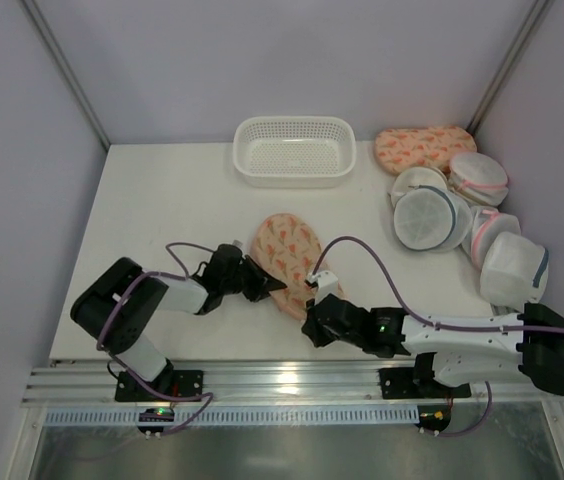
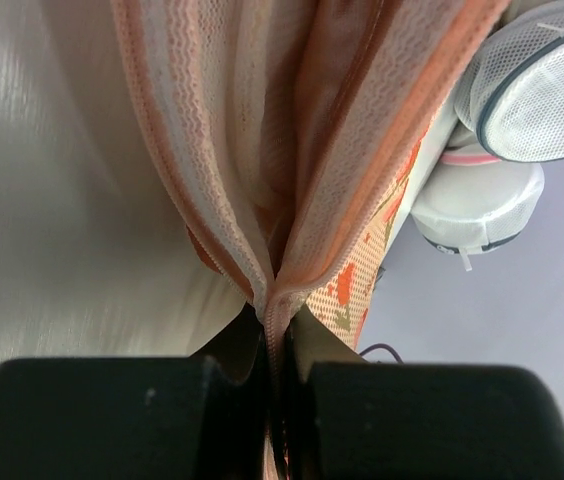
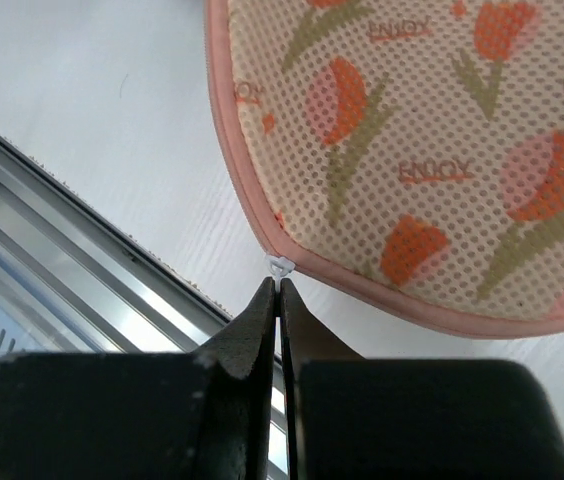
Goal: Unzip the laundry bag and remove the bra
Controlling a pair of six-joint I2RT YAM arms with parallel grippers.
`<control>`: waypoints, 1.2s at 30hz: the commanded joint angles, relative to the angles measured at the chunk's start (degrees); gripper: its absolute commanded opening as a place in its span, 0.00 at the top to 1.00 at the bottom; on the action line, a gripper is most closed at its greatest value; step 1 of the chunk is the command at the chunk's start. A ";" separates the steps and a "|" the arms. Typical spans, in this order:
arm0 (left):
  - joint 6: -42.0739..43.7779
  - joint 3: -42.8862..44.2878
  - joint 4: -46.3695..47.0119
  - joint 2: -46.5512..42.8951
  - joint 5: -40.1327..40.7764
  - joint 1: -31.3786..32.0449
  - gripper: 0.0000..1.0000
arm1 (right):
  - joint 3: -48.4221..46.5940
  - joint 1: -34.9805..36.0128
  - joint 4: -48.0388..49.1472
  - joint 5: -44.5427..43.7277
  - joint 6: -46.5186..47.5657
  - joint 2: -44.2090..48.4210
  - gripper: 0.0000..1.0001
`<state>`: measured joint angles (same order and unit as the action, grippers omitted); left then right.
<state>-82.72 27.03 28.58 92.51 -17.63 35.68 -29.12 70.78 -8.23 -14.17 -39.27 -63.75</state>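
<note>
The peanut-shaped, cream-peach mesh laundry bag with orange tulip print and pink edging lies flat on the white table, near the front edge and between the two arms. The left gripper is clenched on the bag's near-left edge. In its wrist view, the black fingers are pressed together around a gathered fold of the striped mesh edging. The right gripper is clamped tight at the bag's near end, its tips pinching the tiny white zipper pull that juts from the pink trim. A white plastic lattice basket stands behind the bag. A second printed bag and a cluster of round white mesh bags lie at the far right.
</note>
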 commanded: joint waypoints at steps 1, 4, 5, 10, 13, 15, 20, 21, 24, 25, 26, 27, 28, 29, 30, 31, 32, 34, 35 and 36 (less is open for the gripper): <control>3.35 2.50 2.71 1.26 -1.79 -2.63 1.00 | 1.09 0.93 -3.10 -0.76 -3.26 2.13 0.96; 5.98 4.52 1.31 2.84 -5.74 -3.42 1.00 | 0.48 0.93 -7.05 -4.10 -4.50 1.96 0.96; 6.69 5.14 0.96 3.29 -6.71 -3.86 1.00 | -0.66 0.94 -10.02 -7.07 -5.55 1.52 0.96; 13.27 9.10 -3.61 7.07 -13.83 -4.48 1.00 | -5.58 -0.03 -22.09 -17.27 -11.35 -5.15 0.96; 16.44 11.11 -6.24 7.95 -15.06 -5.09 1.00 | -8.22 -1.35 -30.59 -22.03 -15.92 -9.01 0.96; 19.15 12.87 -8.35 8.12 -15.42 -5.45 1.00 | -9.28 -2.31 -32.37 -23.87 -18.72 -9.73 0.96; 27.51 19.46 -21.16 9.79 -16.39 -5.53 1.00 | -10.69 -4.51 -39.31 -28.53 -25.68 -9.91 0.96; 28.83 21.64 -23.11 9.97 -16.21 -5.53 1.00 | -10.95 -5.21 -39.84 -29.06 -26.29 -9.91 0.96; 33.05 24.64 -28.21 10.76 -15.51 -5.53 0.99 | -11.39 -5.48 -39.41 -30.21 -25.51 -10.26 0.96; 33.76 24.74 -28.23 10.67 -15.59 -5.53 0.76 | -11.48 -5.57 -38.36 -30.12 -24.55 -10.35 0.96; 33.94 24.74 -28.14 10.59 -14.99 -5.53 0.55 | -11.39 -5.48 -37.74 -29.86 -23.93 -10.35 0.96; 34.03 24.65 -28.40 9.89 -14.46 -5.53 0.38 | -11.39 -5.57 -37.13 -29.68 -23.41 -10.26 0.96; 33.94 23.96 -28.40 9.19 -13.58 -5.53 0.19 | -11.22 -5.48 -35.73 -29.34 -22.18 -10.08 0.96; 33.59 23.43 -28.40 8.40 -11.57 -5.53 0.15 | -11.13 -5.57 -34.93 -28.64 -21.56 -10.08 0.96; 33.24 22.81 -29.27 6.21 -10.60 -5.53 0.12 | -10.87 -5.48 -34.23 -28.28 -21.03 -9.73 0.96; 32.97 21.50 -30.50 5.06 -9.54 -5.53 0.11 | -10.60 -5.48 -33.00 -27.93 -20.59 -9.47 0.96; 32.01 20.79 -31.12 3.66 -8.66 -5.45 0.10 | -10.52 -5.48 -32.38 -27.58 -19.98 -9.29 0.96; 30.43 16.77 -32.00 -1.94 -5.41 -5.45 0.07 | -10.08 -5.48 -30.54 -27.05 -19.27 -8.77 0.96; 29.55 15.26 -32.09 -4.07 -4.53 -5.27 0.07 | -9.90 -5.48 -29.66 -26.35 -18.31 -8.68 0.96; 27.80 13.60 -32.44 -6.35 -2.95 -5.18 0.06 | -9.81 -5.48 -28.78 -25.91 -17.61 -8.59 0.96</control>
<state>-52.56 44.18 -0.01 92.79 -25.85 30.35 -39.22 65.39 -40.99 -39.72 -59.16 -73.65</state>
